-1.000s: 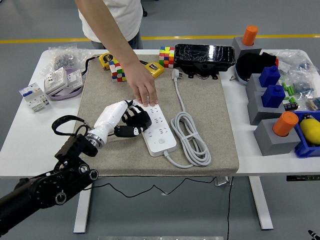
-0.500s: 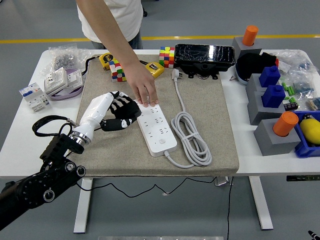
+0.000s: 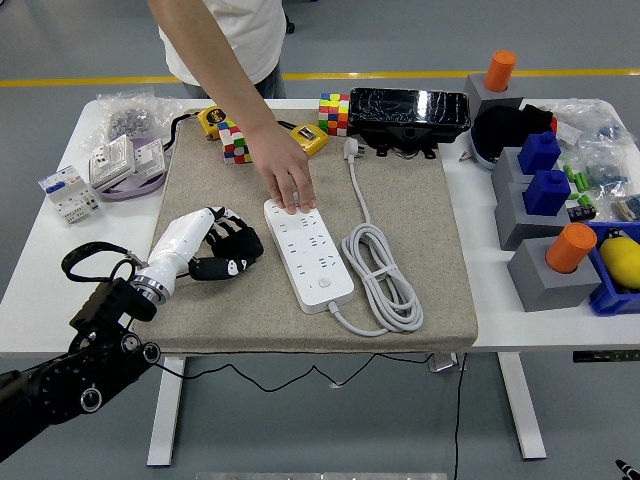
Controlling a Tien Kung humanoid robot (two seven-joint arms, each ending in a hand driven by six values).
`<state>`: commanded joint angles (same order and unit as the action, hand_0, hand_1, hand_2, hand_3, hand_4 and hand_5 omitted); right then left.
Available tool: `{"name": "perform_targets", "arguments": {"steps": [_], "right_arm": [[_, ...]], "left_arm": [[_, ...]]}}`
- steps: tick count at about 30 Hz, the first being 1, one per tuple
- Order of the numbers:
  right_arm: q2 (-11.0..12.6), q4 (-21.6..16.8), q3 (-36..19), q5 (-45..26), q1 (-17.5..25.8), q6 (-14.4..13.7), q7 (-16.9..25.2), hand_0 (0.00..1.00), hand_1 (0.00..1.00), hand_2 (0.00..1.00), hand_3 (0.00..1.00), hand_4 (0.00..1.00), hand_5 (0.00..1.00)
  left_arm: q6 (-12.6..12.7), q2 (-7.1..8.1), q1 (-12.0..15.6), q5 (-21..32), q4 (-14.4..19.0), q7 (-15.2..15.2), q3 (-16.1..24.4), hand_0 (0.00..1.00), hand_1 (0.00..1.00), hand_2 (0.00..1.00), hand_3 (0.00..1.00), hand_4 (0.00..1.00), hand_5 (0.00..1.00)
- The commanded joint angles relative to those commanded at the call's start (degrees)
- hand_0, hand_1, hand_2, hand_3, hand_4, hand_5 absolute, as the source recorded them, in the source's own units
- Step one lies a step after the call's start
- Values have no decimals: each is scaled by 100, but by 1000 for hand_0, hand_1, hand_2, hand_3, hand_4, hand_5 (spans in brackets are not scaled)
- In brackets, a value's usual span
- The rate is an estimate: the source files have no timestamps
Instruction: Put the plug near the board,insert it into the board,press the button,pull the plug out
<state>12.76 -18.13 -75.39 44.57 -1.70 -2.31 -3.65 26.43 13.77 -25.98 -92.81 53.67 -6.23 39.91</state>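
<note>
The white power strip [image 3: 308, 250] lies on the beige mat [image 3: 420, 210], running from far left to near right. A round button [image 3: 323, 283] sits near its near end. Its white cord [image 3: 385, 275] is coiled to the right and ends in a white plug [image 3: 351, 148] at the back. My left hand [image 3: 222, 252] rests on the mat left of the strip and clear of it. Its black fingers are curled around a small black plug that is mostly hidden. A person's hand [image 3: 288, 180] presses down on the strip's far end.
Rubik's cubes [image 3: 334, 112], yellow tape measures [image 3: 308, 137] and a black device [image 3: 408, 110] line the mat's back edge. Blue and grey blocks with orange cylinders [image 3: 545, 215] fill the right side. White switch parts [image 3: 105, 170] lie at the far left. A thin black wire [image 3: 300, 378] hangs below the table's front edge.
My left hand has drawn back to the left and toward me, from touching the strip's left edge to a spot on the mat clear of it. The person's hand stays on the strip.
</note>
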Motion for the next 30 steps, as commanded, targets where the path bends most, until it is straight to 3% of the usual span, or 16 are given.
{"name": "perform_targets", "arguments": {"steps": [2, 3, 8, 9, 14, 17, 18, 21, 22, 26, 27, 30], "right_arm": [[-2, 1, -1, 3, 1, 1, -1, 529, 622, 603, 546, 880, 402], [-3, 1, -3, 4, 2, 2, -1, 529, 622, 602, 546, 880, 402], [-3, -1, -10, 11, 12, 2, 0, 529, 622, 602, 546, 880, 402], [-2, -1, -10, 12, 13, 3, 0, 528, 622, 603, 545, 879, 402], [-8, -6, -37, 27, 21, 6, -2, 528, 622, 603, 545, 879, 402], [-23, -4, -48, 36, 38, 6, -3, 528, 622, 603, 544, 880, 401], [-36, 7, -58, 36, 55, 6, -4, 528, 622, 603, 544, 880, 401], [-51, 28, -54, 39, 65, 10, -8, 528, 622, 603, 544, 880, 401], [-55, 34, -53, 41, 67, 11, -9, 527, 622, 601, 544, 879, 401], [-48, 15, -64, 63, 53, 4, -5, 527, 622, 601, 544, 879, 401], [-42, 8, -62, 66, 44, 2, -4, 528, 622, 602, 545, 879, 402], [-27, 24, -30, 41, 5, 1, -7, 528, 622, 602, 545, 879, 402]], "left_arm": [[-28, 7, 14, -38, 30, 52, 32, 630, 623, 583, 596, 823, 5], [-42, 10, 18, -42, 42, 74, 46, 813, 839, 844, 838, 966, 99], [-142, 47, 98, -33, 216, 138, 180, 813, 839, 844, 838, 966, 99], [-137, 57, 118, -17, 264, 139, 208, 873, 924, 966, 897, 998, 159], [-66, 126, 210, 9, 512, -110, 328, 873, 924, 966, 897, 998, 159], [16, 183, 270, 360, 701, -437, 391, 860, 917, 940, 867, 998, 171], [159, 203, 317, 791, 837, -814, 469, 860, 917, 940, 867, 998, 171], [204, 210, 354, 1205, 951, -1086, 556, 860, 917, 940, 867, 998, 171], [210, 210, 373, 1417, 998, -1171, 604, 739, 752, 722, 613, 845, 198], [286, 213, 556, 2274, 1213, -1267, 983, 739, 752, 722, 613, 845, 198], [281, 220, 588, 2363, 1237, -1280, 1056, 729, 712, 622, 579, 793, 190], [255, 261, 648, 2443, 1280, -1293, 1253, 729, 712, 622, 579, 793, 190]]}}
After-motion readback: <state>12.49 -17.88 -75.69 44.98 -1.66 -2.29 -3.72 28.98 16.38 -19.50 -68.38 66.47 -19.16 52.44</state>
